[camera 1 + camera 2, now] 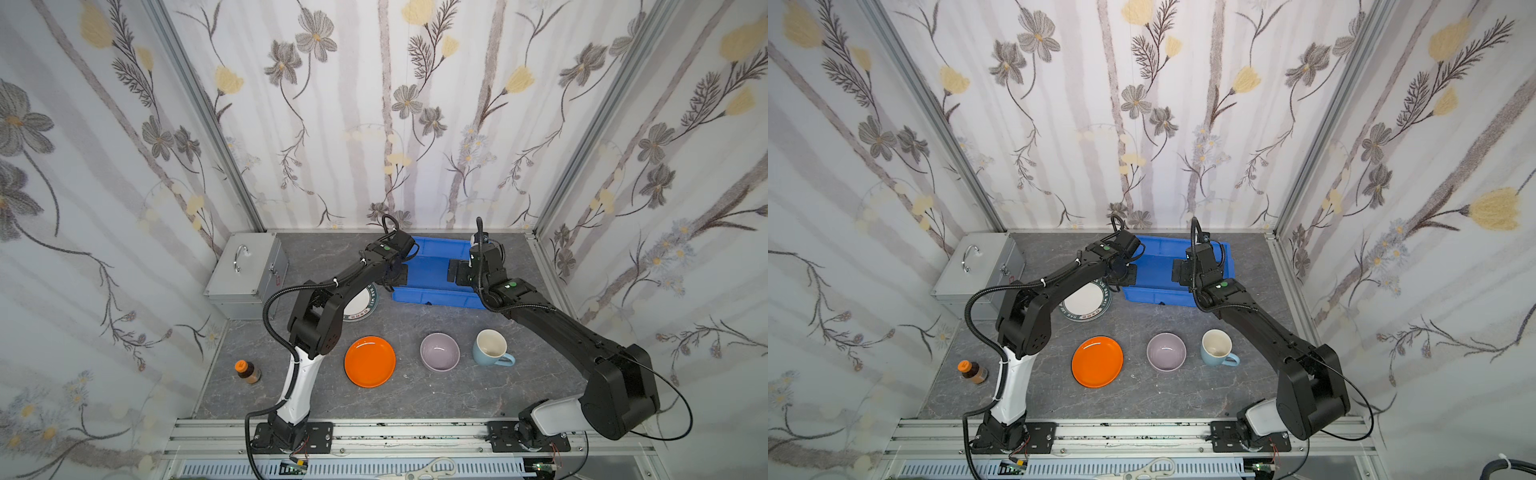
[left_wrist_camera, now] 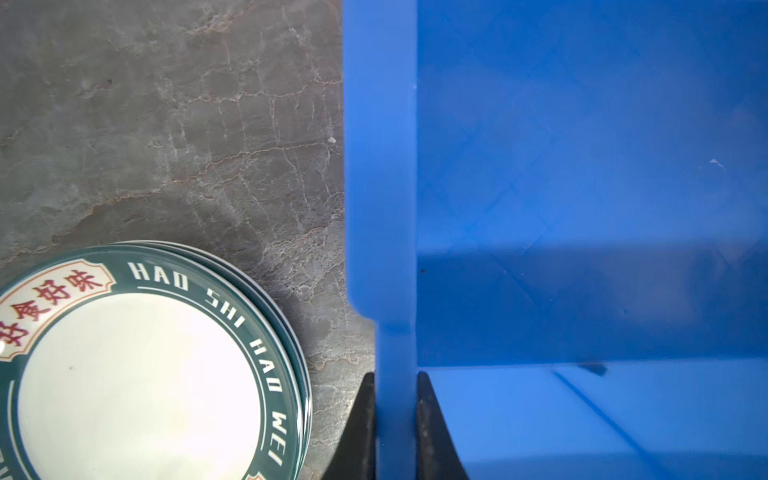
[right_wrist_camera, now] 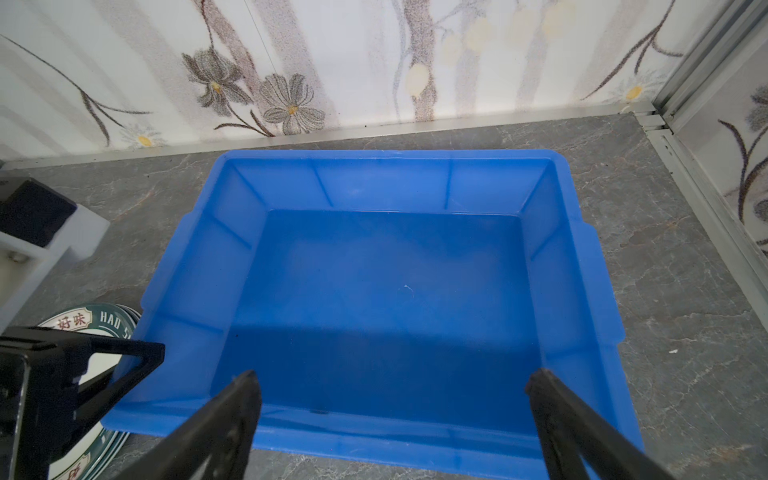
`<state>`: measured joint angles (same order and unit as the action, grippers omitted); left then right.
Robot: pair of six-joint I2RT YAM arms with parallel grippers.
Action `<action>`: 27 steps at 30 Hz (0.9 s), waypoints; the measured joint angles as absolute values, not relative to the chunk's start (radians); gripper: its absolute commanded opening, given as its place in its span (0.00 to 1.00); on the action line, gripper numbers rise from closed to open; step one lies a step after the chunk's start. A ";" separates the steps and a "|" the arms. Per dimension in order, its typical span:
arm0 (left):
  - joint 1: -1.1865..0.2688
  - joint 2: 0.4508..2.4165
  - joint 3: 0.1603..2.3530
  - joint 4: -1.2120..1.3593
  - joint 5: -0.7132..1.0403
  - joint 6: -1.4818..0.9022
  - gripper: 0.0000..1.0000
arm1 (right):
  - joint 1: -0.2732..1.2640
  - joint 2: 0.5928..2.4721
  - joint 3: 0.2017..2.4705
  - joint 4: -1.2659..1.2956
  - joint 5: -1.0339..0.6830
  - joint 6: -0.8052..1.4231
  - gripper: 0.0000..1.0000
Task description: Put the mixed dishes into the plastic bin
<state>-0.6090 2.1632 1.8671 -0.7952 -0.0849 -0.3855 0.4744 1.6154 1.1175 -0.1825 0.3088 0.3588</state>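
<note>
The left tool (image 2: 395, 378) is pinched on the side wall of the plastic bin (image 3: 386, 156), apparently so that the light, smooth-moulded tub can be steadied or dragged. The right tool (image 3: 395, 374) is held spread wide over its near rim. The bin is empty, at the back of the marbled grey surface (image 1: 415, 399). Glossy stacked plates (image 2: 145, 374) with green lettered rims lie just beside it. The orange plate (image 1: 370, 361), lilac bowl (image 1: 439, 351) and pale-blue mug (image 1: 490, 347) are set in a row nearer the front.
</note>
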 measured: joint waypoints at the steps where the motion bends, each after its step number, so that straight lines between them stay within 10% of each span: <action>1: -0.607 2.159 1.861 -0.789 -0.081 -0.385 0.07 | 0.479 1.630 1.127 -0.184 0.303 0.359 0.99; 12: -0.580 2.105 1.794 -0.810 -0.029 -0.384 0.60 | 0.510 1.695 1.211 -0.231 0.229 0.369 0.99; 27: -0.383 1.897 1.619 -0.773 0.064 -0.419 0.51 | 0.546 1.804 1.392 -0.323 0.089 0.356 1.00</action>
<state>-0.3828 1.8969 1.6188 -0.7734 0.0639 -0.4191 0.5465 1.8038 1.3918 -0.3233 0.0891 0.3557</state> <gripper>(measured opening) 0.509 0.996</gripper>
